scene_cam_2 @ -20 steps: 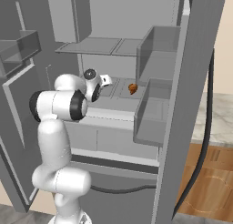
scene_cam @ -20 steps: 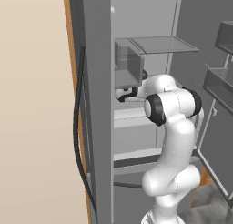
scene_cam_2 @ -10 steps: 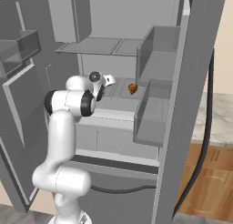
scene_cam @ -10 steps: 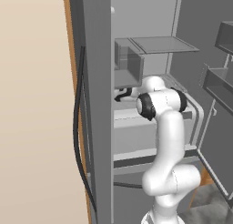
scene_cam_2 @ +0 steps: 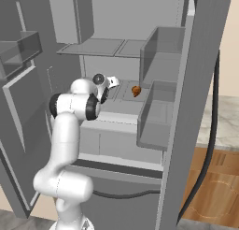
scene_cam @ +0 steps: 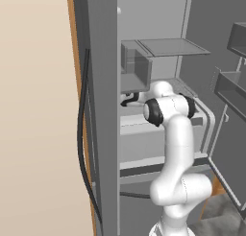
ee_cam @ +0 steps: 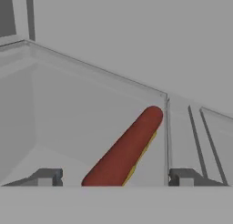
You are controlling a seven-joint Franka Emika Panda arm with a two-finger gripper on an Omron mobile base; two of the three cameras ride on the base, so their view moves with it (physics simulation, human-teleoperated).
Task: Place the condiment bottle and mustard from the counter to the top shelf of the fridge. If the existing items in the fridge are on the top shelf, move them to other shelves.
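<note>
We have our gripper (ee_cam: 111, 176) wide around the hot dog (ee_cam: 124, 149) on a lower fridge shelf (ee_cam: 68, 127), at 12 o'clock; both bottles remain to be placed.

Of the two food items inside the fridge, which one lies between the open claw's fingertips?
The long red hot dog: it lies between the fingertips of the claw. The small round brown item sits farther right on the shelf, apart from it.
</note>
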